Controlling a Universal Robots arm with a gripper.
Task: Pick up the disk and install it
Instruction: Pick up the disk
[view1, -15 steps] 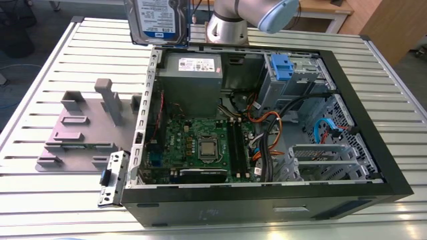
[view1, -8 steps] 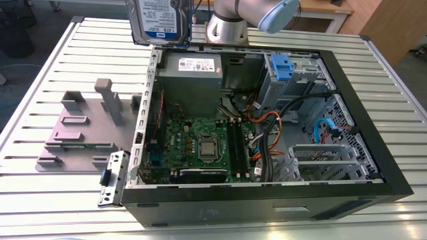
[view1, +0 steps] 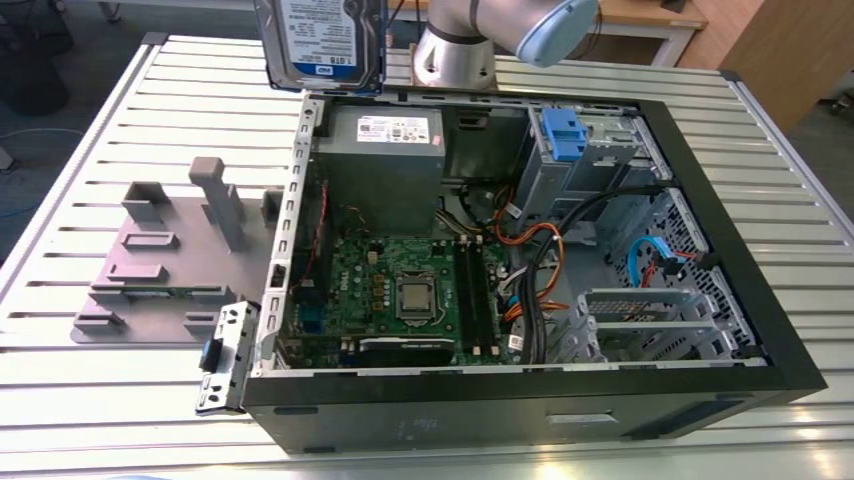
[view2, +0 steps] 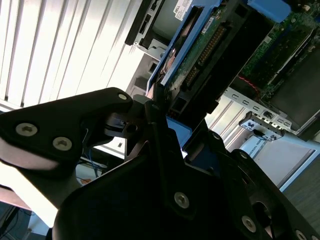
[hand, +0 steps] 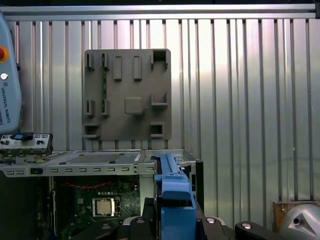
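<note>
The disk (view1: 327, 40), a silver-grey drive with a white-and-blue label and blue rails, hangs upright in the air above the back left corner of the open computer case (view1: 747, 330) in the exterior view. My gripper (view2: 167, 107) is shut on it: in the second wrist view black fingers clamp the disk (view2: 210, 45) by its edge, with the green circuit board and connector facing the camera. In the first wrist view the disk's blue rail (hand: 172, 195) stands edge-on between the black gripper parts (hand: 172, 225), above the case.
Inside the case are a grey power supply box (view1: 384, 135), the motherboard (view1: 400, 290), cables and a drive bay with a blue clip (view1: 561, 135). A grey fixture plate (view1: 160, 260) with upright posts lies on the slatted table at the exterior view's left. The arm (view1: 494, 30) stands behind the case.
</note>
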